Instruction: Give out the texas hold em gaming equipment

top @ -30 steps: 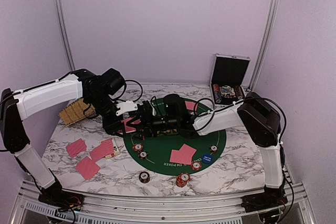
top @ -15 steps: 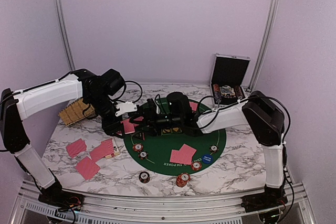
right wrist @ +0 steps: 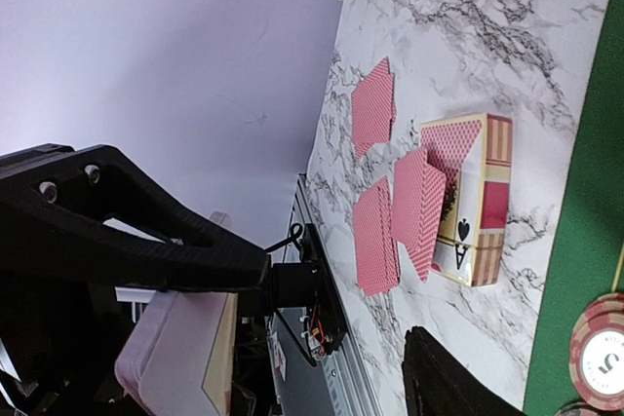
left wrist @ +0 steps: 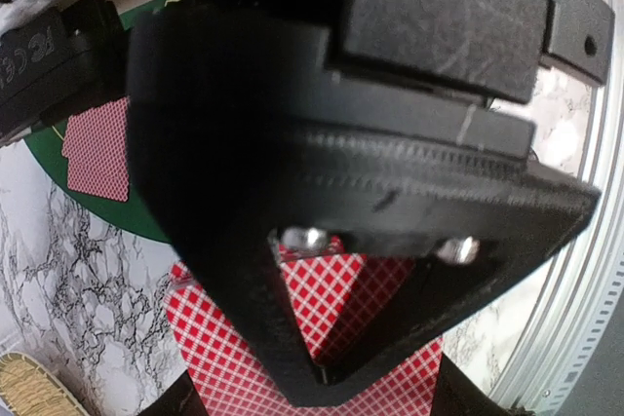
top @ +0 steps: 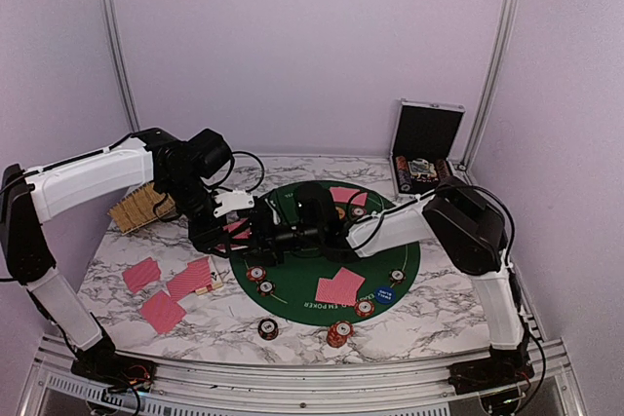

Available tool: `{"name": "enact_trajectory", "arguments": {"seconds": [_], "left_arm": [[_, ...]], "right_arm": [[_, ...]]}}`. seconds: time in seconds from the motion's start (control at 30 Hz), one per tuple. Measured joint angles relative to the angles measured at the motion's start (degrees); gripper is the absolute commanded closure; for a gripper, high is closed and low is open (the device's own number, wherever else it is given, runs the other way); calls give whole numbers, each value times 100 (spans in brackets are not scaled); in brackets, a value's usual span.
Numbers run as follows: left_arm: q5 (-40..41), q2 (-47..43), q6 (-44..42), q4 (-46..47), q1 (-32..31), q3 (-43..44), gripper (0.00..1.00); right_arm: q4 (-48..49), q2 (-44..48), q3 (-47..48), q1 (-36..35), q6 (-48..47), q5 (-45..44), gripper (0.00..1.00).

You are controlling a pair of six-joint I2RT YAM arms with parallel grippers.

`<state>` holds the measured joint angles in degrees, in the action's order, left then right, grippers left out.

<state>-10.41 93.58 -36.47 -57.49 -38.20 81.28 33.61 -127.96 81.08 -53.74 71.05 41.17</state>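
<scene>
A deck of pink-red-backed playing cards [left wrist: 224, 362] sits between the fingers of my left gripper [top: 232, 228] [left wrist: 322, 398], which is shut on it above the left edge of the green mat [top: 395, 245]. My right gripper [top: 261, 238] [right wrist: 336, 304] is right against the left one, open, with the deck between its fingers. One black right finger crosses in front of the deck in the left wrist view. Dealt cards [top: 162, 311] [right wrist: 373, 106] lie on the marble at the left, and more cards [top: 339, 286] lie on the mat. Striped chips [top: 256, 274] [right wrist: 600, 353] and a blue disc [top: 384, 293] rest on the mat's near part.
A card box [right wrist: 468, 202] lies beside the dealt cards. The straw basket [top: 136, 209] is at the far left behind the left arm. The open silver case [top: 424, 148] stands at the back right. Two chips [top: 338, 334] lie on the marble near the front edge.
My right gripper's jaws have spread wider and it has shifted left along the left gripper. The left arm and its deck have stayed put.
</scene>
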Motion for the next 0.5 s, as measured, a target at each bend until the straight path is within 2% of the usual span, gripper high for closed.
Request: {"name": "enact_trajectory", "arguments": {"seconds": [0.2,0.5], "left_arm": [[-9,2,2,-44,0,0,38],[-11,2,2,-44,0,0,38]], "right_arm": [[59,-323,452,-79,116,107,32],[15,-433,645,-107,129,146,32]]}}
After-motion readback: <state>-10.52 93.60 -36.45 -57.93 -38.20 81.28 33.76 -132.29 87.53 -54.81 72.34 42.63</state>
